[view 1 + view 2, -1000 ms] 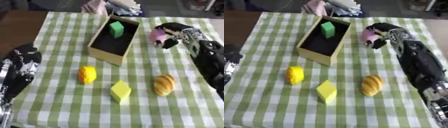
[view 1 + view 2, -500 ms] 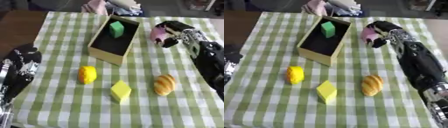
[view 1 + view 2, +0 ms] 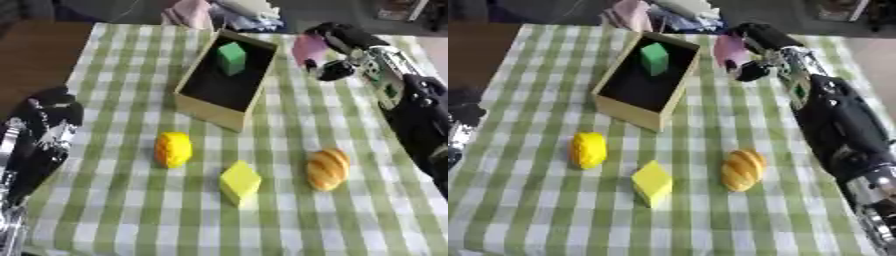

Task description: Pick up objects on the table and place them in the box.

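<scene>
Nearest, at 6 o'clock on the checked surface (image 3: 131,215): a yellow block (image 3: 239,182), hard-edged and probably light; best pinched across two flat opposite faces, since a corner grip would likely let it twist. Beside it at 4 o'clock, a bread roll (image 3: 327,169), rounded, possibly soft or a smooth toy; better wrapped around its middle than its tapered ends. At 8 o'clock, a yellow rounded thing (image 3: 173,149), maybe a fruit; likely to roll, so worth cupping from above. At far left, around 9 o'clock, the left robot hand (image 3: 48,125), idle, fingers relaxed and holding nothing.

Farther, toward 12 o'clock: the box (image 3: 203,105), open-topped, with a green block (image 3: 232,58) already inside near its far end. At 1 o'clock, just right of the box's far corner, the right robot hand (image 3: 337,47), fingers curled around a pink thing (image 3: 308,49) held above the surface. Looks small and light; shape not clear. Probably needs carrying left over the rim before release.
</scene>
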